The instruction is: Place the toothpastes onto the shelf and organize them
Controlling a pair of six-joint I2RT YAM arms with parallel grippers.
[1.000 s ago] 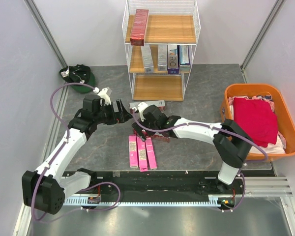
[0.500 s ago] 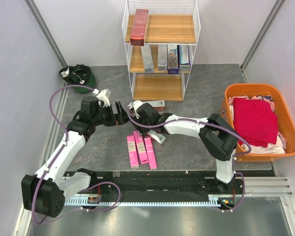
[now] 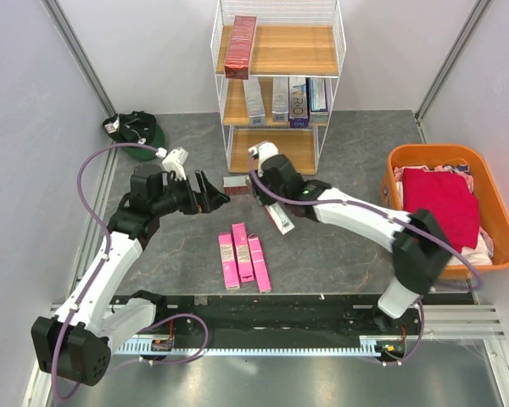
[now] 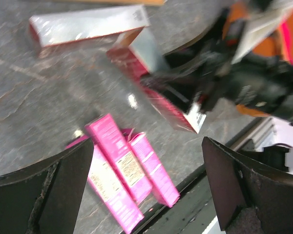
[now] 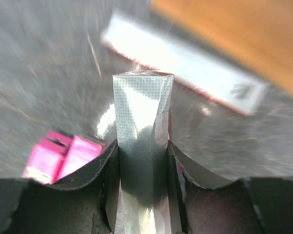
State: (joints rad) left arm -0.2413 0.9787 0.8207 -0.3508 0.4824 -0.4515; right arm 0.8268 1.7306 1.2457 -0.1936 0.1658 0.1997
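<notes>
My right gripper [image 3: 268, 193] is shut on a toothpaste box [image 3: 281, 220] with a dark red side and a silvery face [image 5: 142, 109], held off the floor in front of the shelf [image 3: 277, 85]. A second dark red box [image 3: 236, 181] lies flat by the shelf's foot [image 5: 185, 63]. Three pink boxes [image 3: 243, 259] lie side by side nearer the arms [image 4: 122, 165]. My left gripper [image 3: 213, 193] hangs open and holds nothing, left of the lying box, over the floor by the pink boxes [image 4: 146, 190]. One dark red box [image 3: 240, 47] rests on the top board, several silver, blue and purple ones [image 3: 287, 99] on the middle board.
An orange tub [image 3: 497, 222] of folded clothes stands at the right. A green and black object [image 3: 137, 131] lies at the back left by the wall. The shelf's bottom board [image 3: 271, 151] carries nothing. A metal rail [image 3: 263, 339] runs along the near edge.
My right gripper has shut on the dark red box and carried it up and right, toward the shelf. My left arm has risen a little, still open.
</notes>
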